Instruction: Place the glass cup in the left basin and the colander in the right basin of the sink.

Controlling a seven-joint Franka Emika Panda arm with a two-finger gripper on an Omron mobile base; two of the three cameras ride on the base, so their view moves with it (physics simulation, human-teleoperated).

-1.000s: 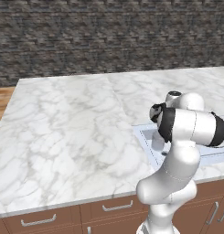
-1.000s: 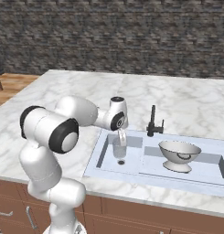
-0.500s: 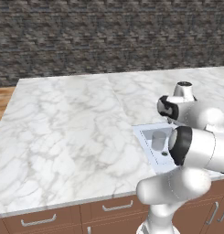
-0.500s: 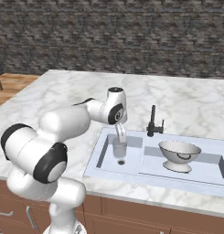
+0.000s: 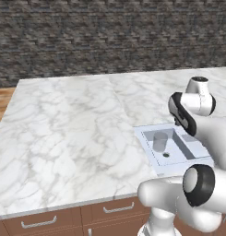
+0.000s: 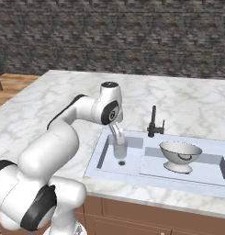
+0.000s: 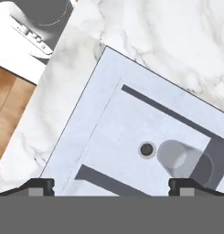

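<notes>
The glass cup [image 5: 160, 141] stood upright in the left basin [image 5: 176, 148], just beside the dark drain [image 5: 166, 155], with nothing touching it; in the hand view it [image 7: 178, 158] sat a little to one side of the drain [image 7: 146, 149], and the gripper [image 7: 111, 186] hung above the basin with its two fingertips [image 7: 42, 186] spread wide and nothing between them, so the tool was released and empty. Further right, past the black faucet [image 6: 153, 122], the colander [image 6: 180, 156] rested upright on its base ring in the right basin [image 6: 210, 172], well apart from the cup [image 6: 120, 149]. Judged from how things lay, both placements looked done: cup in the smaller compartment, colander in the wider one of the sink [image 6: 97, 170]. The step in hand appeared to be the release and clearing away from the cup. The next move would call only for lifting the open hand straight up and clear, without brushing the cup or the faucet
</notes>
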